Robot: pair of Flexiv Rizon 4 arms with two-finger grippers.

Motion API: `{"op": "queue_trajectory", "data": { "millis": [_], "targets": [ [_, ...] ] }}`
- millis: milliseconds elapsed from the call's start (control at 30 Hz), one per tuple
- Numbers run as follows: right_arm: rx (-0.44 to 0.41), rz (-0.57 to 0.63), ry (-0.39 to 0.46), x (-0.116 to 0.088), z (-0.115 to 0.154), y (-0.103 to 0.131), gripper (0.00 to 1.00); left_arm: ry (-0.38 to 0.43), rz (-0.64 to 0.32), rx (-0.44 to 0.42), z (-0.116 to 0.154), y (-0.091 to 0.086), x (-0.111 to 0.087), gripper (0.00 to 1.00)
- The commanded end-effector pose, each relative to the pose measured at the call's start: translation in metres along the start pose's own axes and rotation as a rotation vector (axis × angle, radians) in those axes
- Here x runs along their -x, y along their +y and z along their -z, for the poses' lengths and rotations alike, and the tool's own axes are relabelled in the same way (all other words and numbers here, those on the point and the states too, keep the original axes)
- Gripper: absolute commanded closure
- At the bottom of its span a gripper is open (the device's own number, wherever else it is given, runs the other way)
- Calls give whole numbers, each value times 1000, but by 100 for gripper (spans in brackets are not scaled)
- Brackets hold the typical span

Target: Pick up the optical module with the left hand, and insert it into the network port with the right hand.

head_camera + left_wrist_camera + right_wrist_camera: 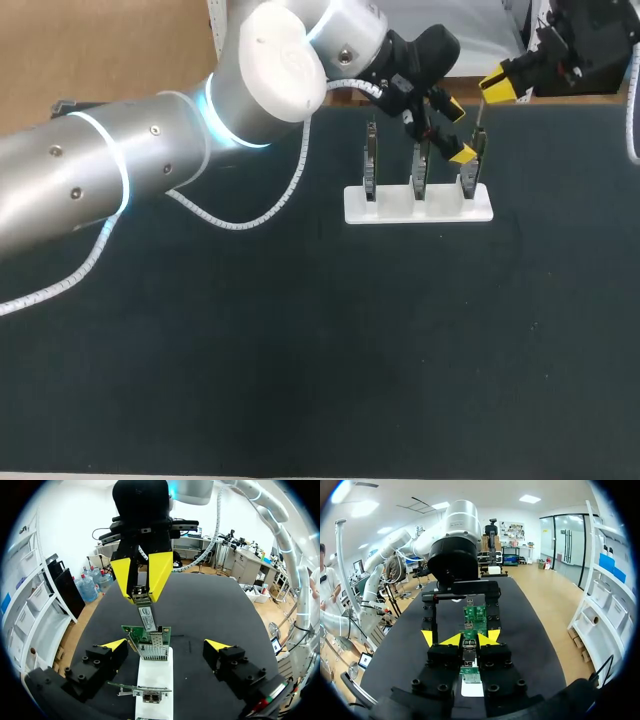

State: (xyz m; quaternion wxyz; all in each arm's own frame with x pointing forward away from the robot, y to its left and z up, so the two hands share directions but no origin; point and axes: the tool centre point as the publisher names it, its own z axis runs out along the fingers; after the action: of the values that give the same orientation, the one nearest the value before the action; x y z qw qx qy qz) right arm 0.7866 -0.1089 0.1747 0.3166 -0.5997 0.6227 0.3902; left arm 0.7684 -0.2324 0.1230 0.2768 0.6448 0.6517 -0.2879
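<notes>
The black-topped table [300,380] bears, toward its far edge, a white stand [400,208] lying flat, with three network cards [370,165] standing upright in a row in it.

txt: none legible | optical module [146,618]: print too small 2 read

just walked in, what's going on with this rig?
The right gripper is shut on a slim silver optical module, holding it tip-down at the metal network port on a green circuit board standing in a white rack. The left gripper is open, its fingers either side of that board. The module does not look seated.
</notes>
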Motion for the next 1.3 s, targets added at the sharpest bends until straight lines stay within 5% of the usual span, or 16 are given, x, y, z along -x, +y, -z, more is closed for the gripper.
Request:
{"op": "queue_trajectory", "data": {
  "millis": [33, 1300],
  "targets": [
    [3, 0, 1, 0, -2, -2, 100, 6, 2, -2, 0, 1, 1, 0],
    [-6, 15, -2, 1, -1, 6, 100, 6, 2, -2, 0, 1, 1, 0]
  ]
}}
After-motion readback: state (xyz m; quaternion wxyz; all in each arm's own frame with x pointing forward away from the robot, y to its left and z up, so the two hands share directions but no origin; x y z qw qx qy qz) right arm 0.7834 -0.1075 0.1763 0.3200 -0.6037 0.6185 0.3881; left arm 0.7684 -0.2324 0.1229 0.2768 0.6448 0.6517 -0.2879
